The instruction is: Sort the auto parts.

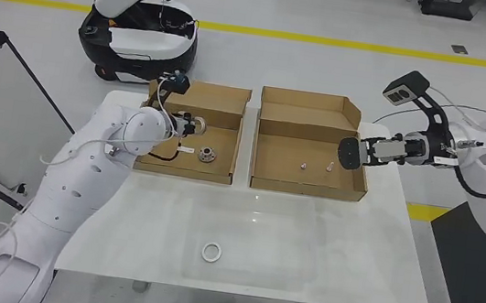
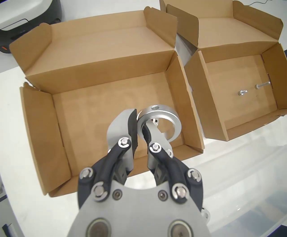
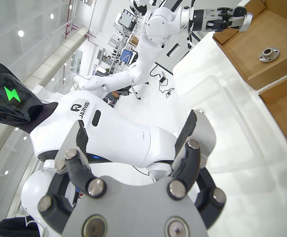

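- The white table (image 1: 322,254) carries everything, with two open cardboard boxes side by side at its far end, flaps up.
- The left box (image 1: 224,140) sits just beside the right box (image 1: 289,153), and their side walls are nearly touching.
- The left gripper (image 2: 139,122) is over the inside of the left box and is clamped on a metal collar ring (image 2: 159,120). One finger is inside the ring's hole and the other is pressed on the outside of its wall. In the top view the same gripper (image 1: 189,127) is about mid-box, toward the back wall.
- The right gripper (image 3: 136,128) is spread wide with nothing between its fingers. From above it (image 1: 346,153) is at the right box's outer side wall, turned sideways.
- The collar ring is held up off the box floor, clear of the cardboard. It's shiny, with a threaded hole in its rim.
- A small round flange (image 1: 207,154) with a hub in the middle lies flat on the left box floor, near the wall closest to the right box.
- A thin ring (image 1: 211,253) lies alone on the table, well apart from both boxes, toward the robot's edge.
- Two little bolts are on the right box floor near each other, a short one (image 2: 242,92) and a longer one (image 2: 262,85).
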Available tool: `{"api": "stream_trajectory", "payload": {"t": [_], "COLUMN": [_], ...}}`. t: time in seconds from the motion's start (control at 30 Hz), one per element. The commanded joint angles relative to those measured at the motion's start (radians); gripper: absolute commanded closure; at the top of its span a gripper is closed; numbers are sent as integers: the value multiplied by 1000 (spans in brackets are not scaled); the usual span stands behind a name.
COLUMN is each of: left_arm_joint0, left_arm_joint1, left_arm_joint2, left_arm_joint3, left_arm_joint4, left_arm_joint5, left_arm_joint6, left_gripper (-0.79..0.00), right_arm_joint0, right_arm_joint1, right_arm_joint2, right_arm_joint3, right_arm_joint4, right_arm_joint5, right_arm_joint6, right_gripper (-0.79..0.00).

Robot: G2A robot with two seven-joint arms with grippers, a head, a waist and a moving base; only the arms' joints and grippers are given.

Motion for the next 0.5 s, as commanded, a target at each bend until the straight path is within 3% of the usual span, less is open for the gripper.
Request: {"api": "stream_trajectory", "payload": {"t": [0.0, 0.23, 0.47], "left_arm_joint0": [0, -7, -88], "left_arm_joint1": [0, -4, -30], "left_arm_joint2": [0, 3, 105], "left_arm_joint3": [0, 13, 82], "left_arm_joint4": [0, 6, 117], "left_arm_joint5": [0, 35, 157], "left_arm_joint6": [0, -10, -117], "left_gripper": [0, 0, 0], "right_arm_joint0": [0, 0, 0], "right_arm_joint1": [0, 0, 0], "right_arm_joint2": [0, 0, 0], "right_arm_joint3": [0, 0, 0], "right_arm_joint4": [0, 0, 0], "right_arm_joint5": [0, 0, 0], "right_arm_joint6": [0, 0, 0], "right_gripper": [-785, -785, -785]}}
